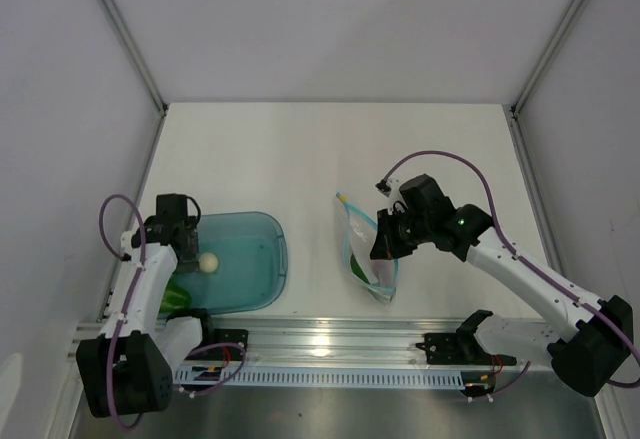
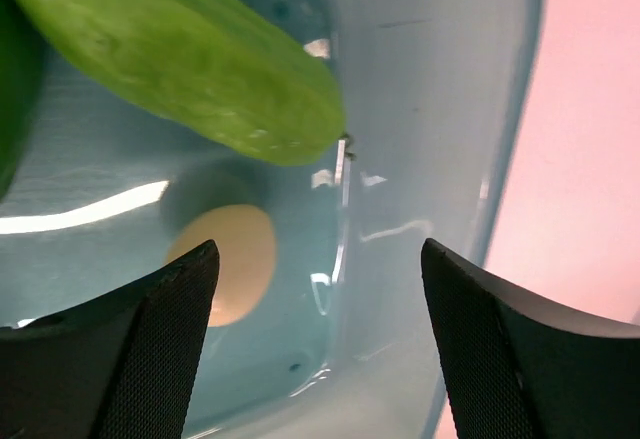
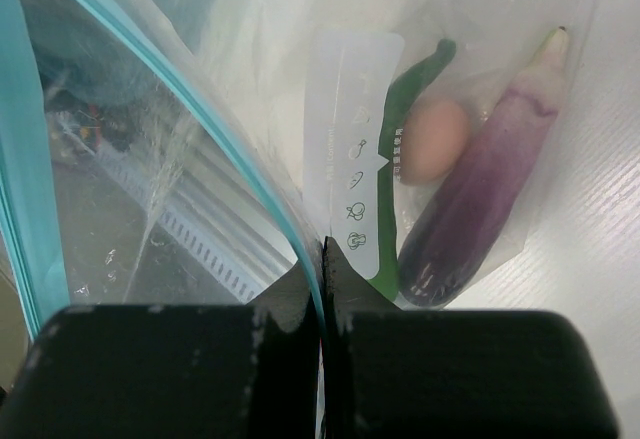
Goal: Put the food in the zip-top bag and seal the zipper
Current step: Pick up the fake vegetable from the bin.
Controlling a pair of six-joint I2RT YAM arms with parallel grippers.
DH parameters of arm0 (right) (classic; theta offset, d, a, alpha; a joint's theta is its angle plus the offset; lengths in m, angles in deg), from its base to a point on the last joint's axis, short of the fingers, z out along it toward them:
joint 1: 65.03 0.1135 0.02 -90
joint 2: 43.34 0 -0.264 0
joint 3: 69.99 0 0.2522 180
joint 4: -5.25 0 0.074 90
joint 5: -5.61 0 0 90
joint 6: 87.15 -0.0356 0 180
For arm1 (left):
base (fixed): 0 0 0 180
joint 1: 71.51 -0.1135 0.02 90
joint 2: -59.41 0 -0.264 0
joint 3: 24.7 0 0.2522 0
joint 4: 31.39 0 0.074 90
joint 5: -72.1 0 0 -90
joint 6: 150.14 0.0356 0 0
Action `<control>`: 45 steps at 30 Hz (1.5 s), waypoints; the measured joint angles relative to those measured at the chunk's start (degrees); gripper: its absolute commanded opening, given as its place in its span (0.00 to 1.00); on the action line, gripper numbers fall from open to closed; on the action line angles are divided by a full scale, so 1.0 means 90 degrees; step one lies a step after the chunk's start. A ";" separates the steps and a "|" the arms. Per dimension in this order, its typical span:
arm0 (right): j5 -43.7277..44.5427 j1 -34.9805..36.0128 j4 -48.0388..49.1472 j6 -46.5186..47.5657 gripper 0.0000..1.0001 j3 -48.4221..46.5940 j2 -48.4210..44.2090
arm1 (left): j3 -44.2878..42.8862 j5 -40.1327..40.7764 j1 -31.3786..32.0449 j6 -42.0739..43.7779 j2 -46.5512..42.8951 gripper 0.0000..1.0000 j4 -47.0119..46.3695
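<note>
Along the near edge, a ribbed aluminium rail [image 1: 330,340] is running across the matte white table [image 1: 400,139]. Just beyond it on the left, the translucent teal tray [image 1: 265,259], glossy and round-cornered, is holding a smooth cream egg-shaped piece [image 1: 208,262] and a long green vegetable [image 2: 200,69] with a blunt end and waxy, finely speckled skin. The left gripper [image 2: 320,344] is hanging over the tray with its fingers [image 2: 160,349] spread wide, cross-hatched black pads facing each other and nothing between them.

On the right, the zip-top bag [image 1: 372,264], a clear crinkly film pouch, is being held up with its open mouth uppermost. Inside are a glossy purple eggplant [image 3: 480,199] with a pale tapered tip, a rounded peach-coloured piece [image 3: 435,139] and a slim dark green pepper [image 3: 412,84], beside a white printed label [image 3: 350,169]. The right gripper [image 3: 322,299] is pinching the bag's mouth edge with its blocky black fingers pressed together on the zipper [image 3: 215,124], a thin light-blue strip that is curving away towards the far side.
</note>
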 measured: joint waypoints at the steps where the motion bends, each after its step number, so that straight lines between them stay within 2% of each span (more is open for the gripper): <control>1: 0.0000 0.0000 0.0000 0.0000 0.00 0.0000 0.0000 | -0.0005 0.0002 0.0000 0.0002 0.0034 0.84 0.0112; 12: 0.0000 0.0000 0.0019 0.0000 0.00 0.0075 -0.0078 | -0.0002 -0.0255 0.0000 0.0345 0.0393 0.85 0.0386; 26: 0.0000 0.0000 0.0022 -0.0005 0.00 0.0109 -0.0100 | 0.0121 -0.1477 0.0257 0.1144 0.1868 0.85 -0.0709; 40: 0.0000 0.0000 0.0068 -0.0005 0.00 0.0131 -0.0124 | 0.0010 -0.1899 0.0600 0.1331 0.2118 0.85 -0.1219; 45: 0.0000 0.0000 0.0068 -0.0005 0.00 0.0134 -0.0124 | -0.0036 -0.1972 0.0855 0.1319 0.2227 0.81 -0.1275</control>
